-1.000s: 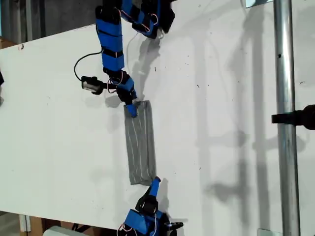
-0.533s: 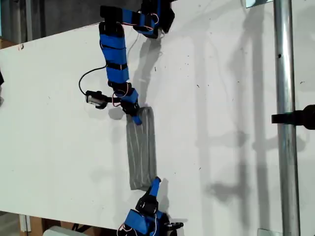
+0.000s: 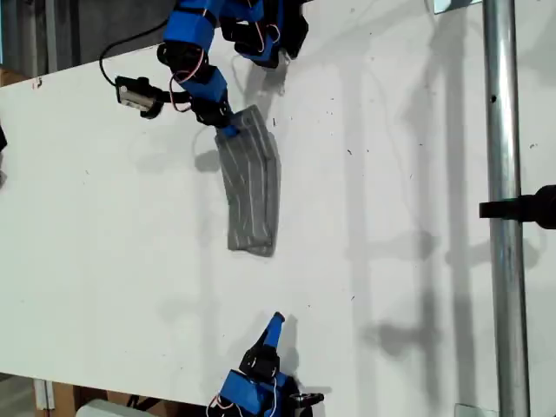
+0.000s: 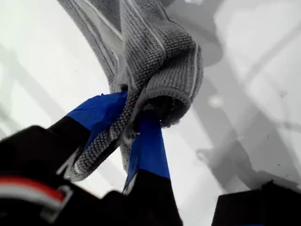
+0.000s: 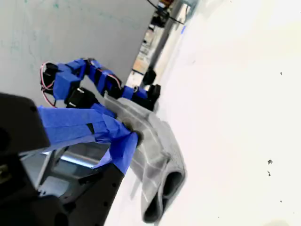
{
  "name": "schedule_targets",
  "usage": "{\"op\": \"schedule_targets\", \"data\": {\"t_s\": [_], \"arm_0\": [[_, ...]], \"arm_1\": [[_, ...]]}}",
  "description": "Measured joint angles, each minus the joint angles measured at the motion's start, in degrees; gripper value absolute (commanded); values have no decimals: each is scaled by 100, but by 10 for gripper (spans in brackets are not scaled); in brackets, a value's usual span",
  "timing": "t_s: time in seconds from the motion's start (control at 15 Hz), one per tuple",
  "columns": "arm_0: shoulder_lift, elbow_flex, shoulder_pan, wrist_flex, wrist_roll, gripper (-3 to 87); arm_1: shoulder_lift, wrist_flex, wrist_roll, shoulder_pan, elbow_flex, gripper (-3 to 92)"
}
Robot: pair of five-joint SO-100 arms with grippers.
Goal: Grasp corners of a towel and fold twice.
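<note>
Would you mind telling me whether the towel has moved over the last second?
Yes. The towel, gripped by my first claw, has slid up the exterior view, away from my second claw, which stayed put.

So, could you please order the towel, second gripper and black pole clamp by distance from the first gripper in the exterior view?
1. The towel, in the jaws of my first gripper.
2. Next my second gripper, exterior view's bottom.
3. The black clamp, exterior view's right edge.

The towel (image 3: pixel 250 195) is held up off the table (image 3: pixel 417 217) by my first gripper (image 3: pixel 228 130), between it and my second gripper (image 3: pixel 274 323)
</note>
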Motion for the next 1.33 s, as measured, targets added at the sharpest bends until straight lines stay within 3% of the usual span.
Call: {"op": "schedule_targets", "data": {"t_s": [0.07, 0.2, 0.47, 1.0, 1.13, 1.2, 1.33], "arm_0": [[0, 0, 0, 0, 0, -27], [0, 0, 0, 0, 0, -27], [0, 0, 0, 0, 0, -27], [0, 0, 9, -18, 0, -27], [0, 0, 53, -35, 0, -27], [0, 0, 70, -35, 0, -27], [0, 0, 70, -70, 0, -27]], "arm_1": [[431, 387, 193, -176, 229, -2], [659, 246, 439, -545, 694, -2], [-1072, -1907, 26, -650, -264, -2], [-5933, -4104, -316, -782, -3366, -2], [-6768, -4298, -316, -782, -3876, 329], [-6829, -4245, -316, -782, -3973, 410], [-6724, -3674, -501, -773, -4192, 141]]}}
